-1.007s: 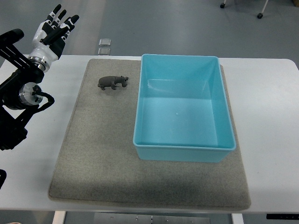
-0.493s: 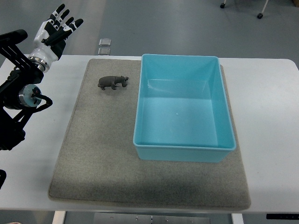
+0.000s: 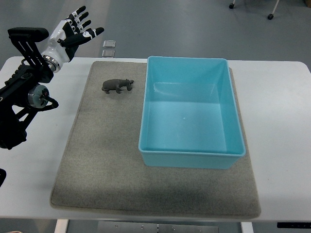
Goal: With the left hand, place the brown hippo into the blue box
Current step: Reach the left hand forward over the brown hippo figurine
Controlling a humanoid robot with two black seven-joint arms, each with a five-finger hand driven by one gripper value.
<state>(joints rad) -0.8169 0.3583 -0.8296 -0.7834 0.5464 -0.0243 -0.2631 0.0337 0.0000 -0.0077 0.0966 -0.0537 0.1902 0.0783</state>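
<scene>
Brown hippo (image 3: 117, 86) stands on the grey mat (image 3: 102, 160), just left of the blue box (image 3: 190, 157) and apart from it. Far left, the left hand (image 3: 74, 33) hovers over the table (image 3: 277, 102) edge, fingers (image 3: 90, 33) spread, holding nothing.

The scene is viewed by one camera only (set high on the robot's side), aimed steeply down at the bench (image 3: 282, 97), floor beyond.

a: bright, even overhead light; sharp focus throughout, no blur.
b: soft shadow falls just near of the blue box (image 3: 190, 112) on the grey mat (image 3: 107, 160); mild sheen on the box floor, no harsh glare.
</scene>
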